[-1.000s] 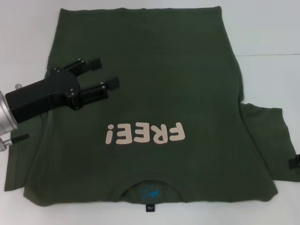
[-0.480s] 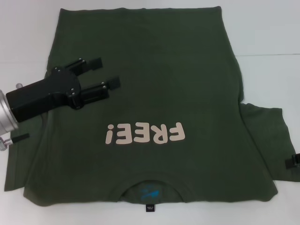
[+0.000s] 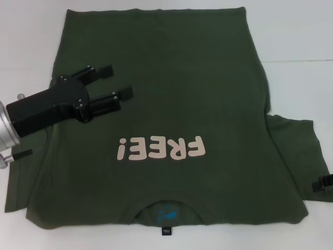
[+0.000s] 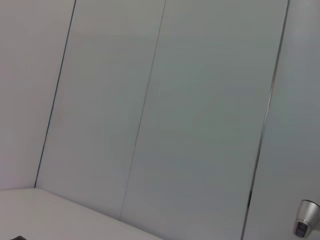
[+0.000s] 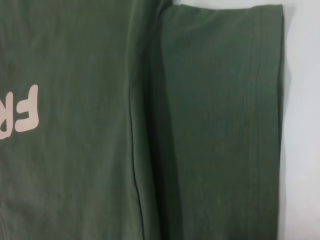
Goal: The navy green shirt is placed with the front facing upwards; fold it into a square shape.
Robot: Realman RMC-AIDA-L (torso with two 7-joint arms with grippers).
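the navy green shirt lies flat on the white counter, pink "free!" lettering beside its collar. the left hand hovers over the shirt's left side, fingers spread, holding nothing. the right hand shows only at the right sleeve's edge; its opening cannot be told.

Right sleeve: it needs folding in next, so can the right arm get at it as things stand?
Probably yes. The right gripper sits at the sleeve's outer edge, and nothing lies on that sleeve.
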